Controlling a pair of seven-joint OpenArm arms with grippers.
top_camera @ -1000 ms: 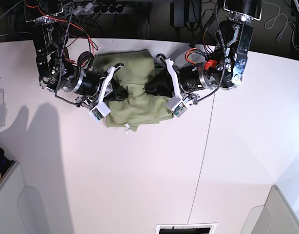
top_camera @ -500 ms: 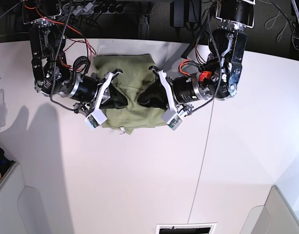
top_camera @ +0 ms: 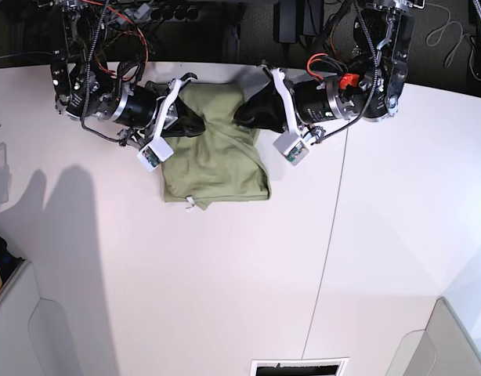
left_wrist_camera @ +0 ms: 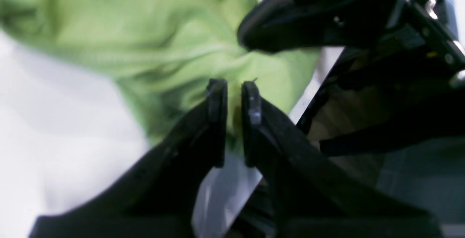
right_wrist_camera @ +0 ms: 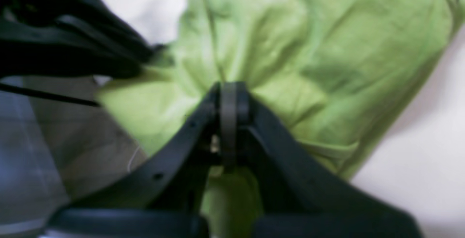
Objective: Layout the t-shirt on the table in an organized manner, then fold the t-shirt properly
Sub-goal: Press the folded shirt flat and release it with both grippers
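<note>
Right gripper [right_wrist_camera: 229,98]: jaws pressed together, pinching a fold of the t-shirt [top_camera: 215,160], with cloth bunched and radiating in creases from the grip point. Left gripper [left_wrist_camera: 234,92]: jaws nearly together with a thin slit between the fingertips, set against the shirt's cloth; whether any fabric is caught in that slit cannot be told from the blurred wrist view. Both grippers face each other across the upper part of the shirt, close together, the right gripper [top_camera: 195,125] from the base view's left and the left gripper [top_camera: 244,116] from its right. T-shirt: olive green, crumpled into a rough rectangular bundle, lying near the far edge of the table [top_camera: 225,282], roughly midway along that edge; its upper portion is lifted and gathered between the grippers, its lower portion flat on the surface. Small white tag [top_camera: 190,207] at the shirt's near left corner. Table: white, with a thin dark seam [top_camera: 325,258] running from far edge toward near edge, to the shirt's right in the base view.
</note>
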